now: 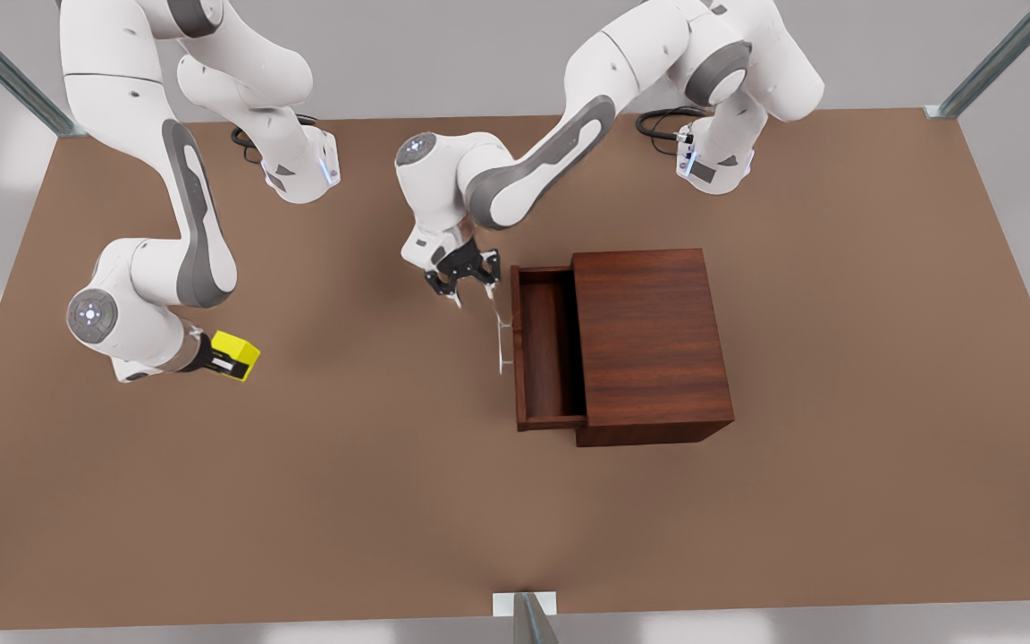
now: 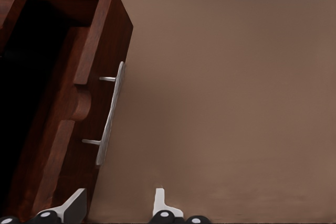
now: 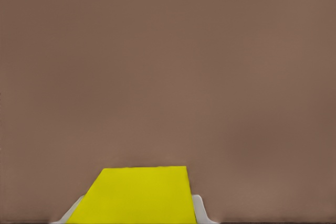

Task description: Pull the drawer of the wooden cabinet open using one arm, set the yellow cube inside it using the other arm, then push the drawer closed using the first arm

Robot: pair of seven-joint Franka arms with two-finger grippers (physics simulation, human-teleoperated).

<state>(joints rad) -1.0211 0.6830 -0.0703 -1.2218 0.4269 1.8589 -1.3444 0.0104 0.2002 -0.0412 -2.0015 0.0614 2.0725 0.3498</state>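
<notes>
Looking into the drawer [image 1: 544, 344] from the front view, you see its floor bare and dark, with the tray pulled partway out of the wooden cabinet [image 1: 649, 344] toward that view's left. Its rear part sits hidden under the cabinet top. The silver handle [image 1: 502, 335] reads there as a thin pale line on the front panel; the left wrist view shows you the handle [image 2: 109, 114] plainly as a flat bar on two posts, and the drawer's [image 2: 79, 103] inside as deep shadow where nothing can be made out.

Your left pincer [image 1: 466, 288] hangs just beside the handle's far end, its fingers spread apart and gripping nothing; in the left wrist view its fingertips [image 2: 161, 203] show whole just above the bottom frame edge.

Your right pincer [image 1: 211, 358] sits well apart from the cabinet, at the front view's left, clamped on the yellow cube [image 1: 236, 355] above the tabletop [image 1: 390, 501]. The cube covers most of the fingers there. In the right wrist view the cube [image 3: 134, 195] is cropped by the frame, with pale fingertips [image 3: 198, 208] showing at its sides over plain brown surface.
</notes>
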